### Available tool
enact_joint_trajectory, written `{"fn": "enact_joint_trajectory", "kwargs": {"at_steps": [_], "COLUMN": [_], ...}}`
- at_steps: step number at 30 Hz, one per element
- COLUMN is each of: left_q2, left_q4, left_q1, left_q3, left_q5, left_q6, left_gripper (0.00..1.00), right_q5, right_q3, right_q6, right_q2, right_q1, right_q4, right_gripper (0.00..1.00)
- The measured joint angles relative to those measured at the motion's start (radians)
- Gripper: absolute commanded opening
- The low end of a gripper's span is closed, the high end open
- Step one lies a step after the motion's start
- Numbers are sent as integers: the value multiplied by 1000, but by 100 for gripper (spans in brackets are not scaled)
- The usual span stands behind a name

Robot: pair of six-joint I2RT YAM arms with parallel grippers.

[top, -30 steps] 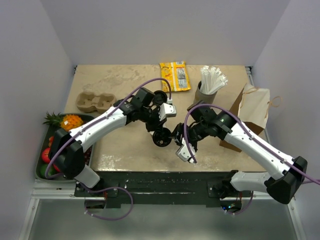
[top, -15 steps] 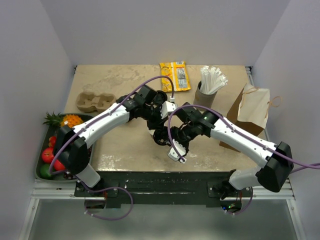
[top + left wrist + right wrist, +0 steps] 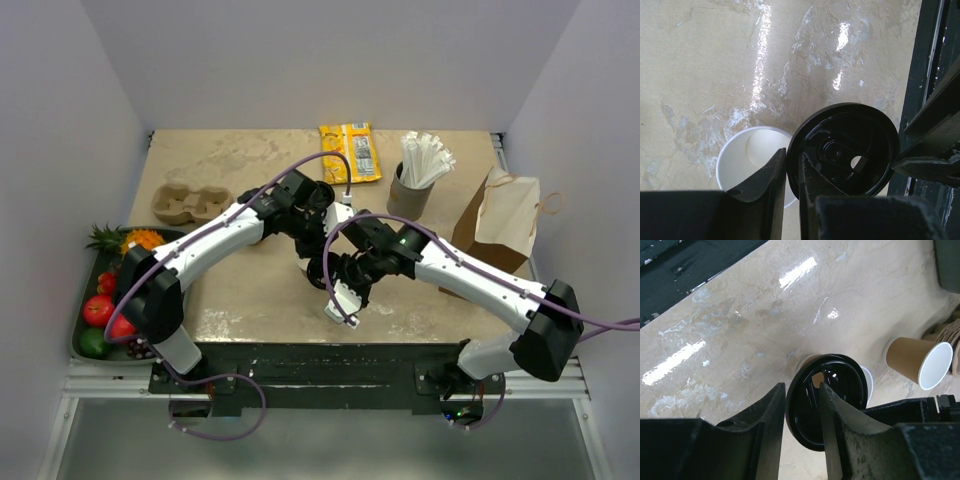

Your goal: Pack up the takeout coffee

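A round black lid [image 3: 842, 150] is tilted on edge just above an upright kraft cup with a white inside [image 3: 752, 160]. My left gripper [image 3: 792, 157] is shut on the lid's rim. In the right wrist view my right gripper [image 3: 801, 390] straddles the opposite rim of the same lid [image 3: 832, 410], with its jaws still a little apart. The cup's white rim [image 3: 867, 385] shows behind the lid. A second kraft cup [image 3: 917, 362] stands upright farther off. From above, both grippers meet at the table's middle front, left [image 3: 315, 262] and right [image 3: 340, 275].
A moulded two-cup carrier [image 3: 190, 203] sits at the left. A grey cup of white straws [image 3: 412, 185] and a yellow packet [image 3: 350, 150] stand at the back. A paper bag [image 3: 500, 220] is at the right, and a fruit tray [image 3: 105, 300] is off the left edge.
My right arm has swung left to the lid held by the left gripper, and its jaws have narrowed around the rim. The left gripper has kept its hold, barely moving.
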Motion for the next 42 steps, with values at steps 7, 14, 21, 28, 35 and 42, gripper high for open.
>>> {"fn": "enact_joint_trajectory", "kwargs": {"at_steps": [7,14,21,28,35,42], "left_q2": [12,22,26,39,46,21], "left_q4": [-11,-16,-18,-32,-41,53], "left_q1": [0,0,0,2,26,109], "left_q3": [10,23,31,40,46,1], "left_q5": [-4,-5,-5,-10,15,49], "left_q6": [3,9,10,10,-4,-150], "left_gripper": [2,2,2,7,46,71], "right_q5": [29,61,80,108,120,69], "right_q3": [0,0,0,0,0,61], "right_q6": [34,63,85,127,197,342], "right_q2": [13,34,35,51,72,74], "right_q1": [3,5,9,10,10,-15], "right_q4": [0,0,6,28,48,35], "right_gripper": [37,34,27,9,1,0]}}
